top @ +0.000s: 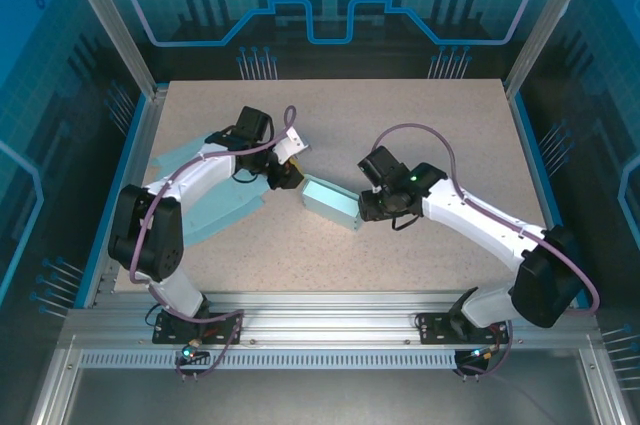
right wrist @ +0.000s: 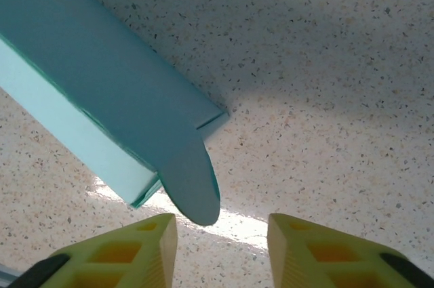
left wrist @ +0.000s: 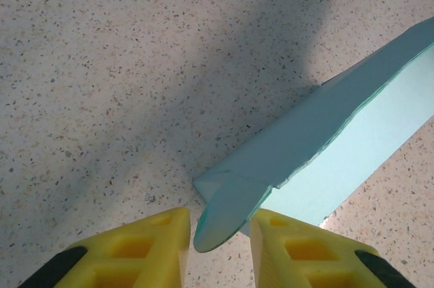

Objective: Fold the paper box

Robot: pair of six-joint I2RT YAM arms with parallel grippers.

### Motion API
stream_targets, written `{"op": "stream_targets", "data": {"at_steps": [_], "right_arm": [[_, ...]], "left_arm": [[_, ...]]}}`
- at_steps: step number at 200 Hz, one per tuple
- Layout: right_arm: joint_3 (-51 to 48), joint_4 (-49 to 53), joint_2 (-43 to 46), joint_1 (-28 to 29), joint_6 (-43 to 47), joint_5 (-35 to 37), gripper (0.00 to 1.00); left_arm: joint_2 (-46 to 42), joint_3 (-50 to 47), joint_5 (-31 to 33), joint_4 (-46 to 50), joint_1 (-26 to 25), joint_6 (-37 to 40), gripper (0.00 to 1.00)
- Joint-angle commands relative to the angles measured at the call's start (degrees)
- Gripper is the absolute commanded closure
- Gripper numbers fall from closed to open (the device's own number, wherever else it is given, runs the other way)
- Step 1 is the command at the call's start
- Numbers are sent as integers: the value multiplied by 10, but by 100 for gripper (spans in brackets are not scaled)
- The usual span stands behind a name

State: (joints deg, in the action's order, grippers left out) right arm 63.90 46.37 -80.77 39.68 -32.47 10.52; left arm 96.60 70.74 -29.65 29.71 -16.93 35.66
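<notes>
A: Where is your box [top: 331, 203]?
B: Middle of the table [top: 480, 125], lying between your two arms; a rounded flap juts from each end
A: Your left gripper [left wrist: 218, 237]?
B: Narrow gap; the left flap [left wrist: 227, 207] sits between its fingers, not clamped
A: Your right gripper [right wrist: 222, 234]?
B: Wider apart, holding nothing; the right flap [right wrist: 191, 190] ends just short of its fingers

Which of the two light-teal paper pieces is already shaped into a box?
The small light-teal paper box at mid-table; the larger light-teal paper sheet lies flat beneath the left arm.
</notes>
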Motion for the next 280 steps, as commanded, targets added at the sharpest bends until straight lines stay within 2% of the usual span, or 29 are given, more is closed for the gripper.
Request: {"op": "stream_targets", "data": {"at_steps": [1, 45, 63, 115, 148, 222, 280], "right_arm": [[19, -5, -13, -4, -9, 13, 66], [26, -10, -28, -5, -14, 5, 85], [28, -17, -30, -5, -14, -1, 89], [43, -43, -42, -6, -24, -19, 89], [53, -52, -56, -5, -27, -23, 89], [60, -96, -72, -14, -46, -62, 88], [61, -126, -80, -21, -56, -100, 88]], "left_arm": [[3, 7, -8, 1, -9, -18, 72], [-17, -12, 11, -21, -28, -59, 82], [-26, -22, 22, -33, -33, -82, 83], [-56, -58, 72, -84, -53, -185, 85], [-79, -74, 82, -97, -62, -249, 86], [-72, -63, 154, -70, -110, -329, 91], [-63, -61, 160, -70, -126, -362, 91]]}}
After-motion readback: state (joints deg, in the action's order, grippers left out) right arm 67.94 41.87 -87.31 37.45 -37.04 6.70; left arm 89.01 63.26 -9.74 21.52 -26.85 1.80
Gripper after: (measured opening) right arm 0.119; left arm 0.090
